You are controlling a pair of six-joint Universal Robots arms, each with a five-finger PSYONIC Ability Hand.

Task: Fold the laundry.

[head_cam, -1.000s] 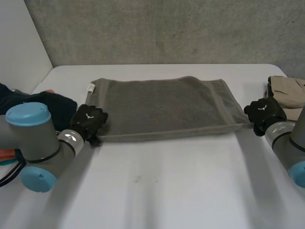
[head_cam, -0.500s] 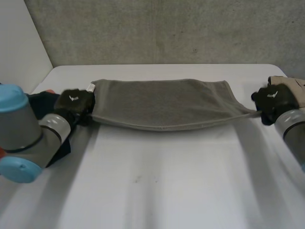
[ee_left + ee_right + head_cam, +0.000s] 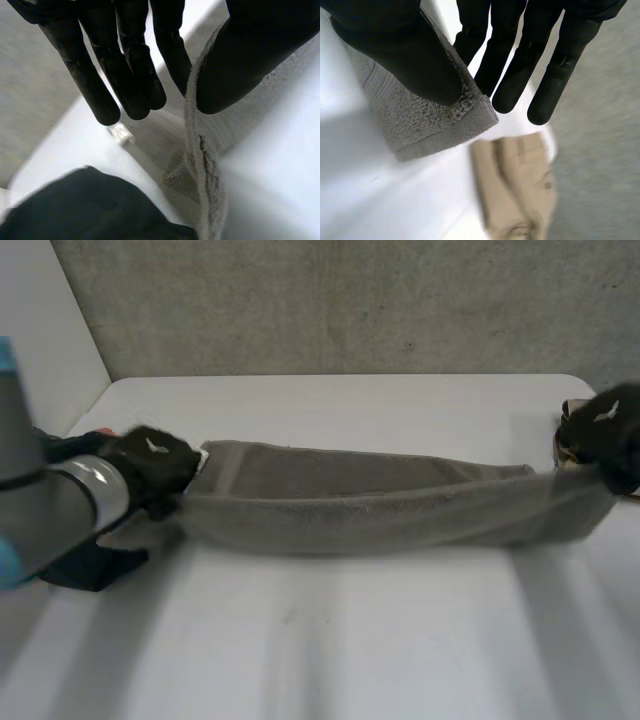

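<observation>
Grey towel (image 3: 380,505) is stretched in a long narrow band across the white table (image 3: 350,640), one end at each hand, approx. mid-table. Left hand (image 3: 150,465) has the towel's left end. In the left wrist view the thumb (image 3: 250,55) and the straight fingers (image 3: 135,75) close on the towel's edge from either side, so it is pinched, not just touched. The edge hangs down from that pinch in a thin ridge. A small white label (image 3: 120,132) sits on the towel just past the fingertips, and a dark cloth (image 3: 90,210) lies on the table beside that end, below the hand. Right hand (image 3: 605,435) has the opposite end, at the table's right edge. In the right wrist view the thumb (image 3: 395,45) lies over the top of the towel corner (image 3: 420,120), with the fingers (image 3: 510,75) straight on the far side, so the corner is clamped between them. A beige garment (image 3: 520,190) lies on the table just beyond that corner, apart from the towel; cannot tell whether it is folded. Between the hands the towel's near edge runs roughly straight, w/ a second layer showing behind it toward the wall.
</observation>
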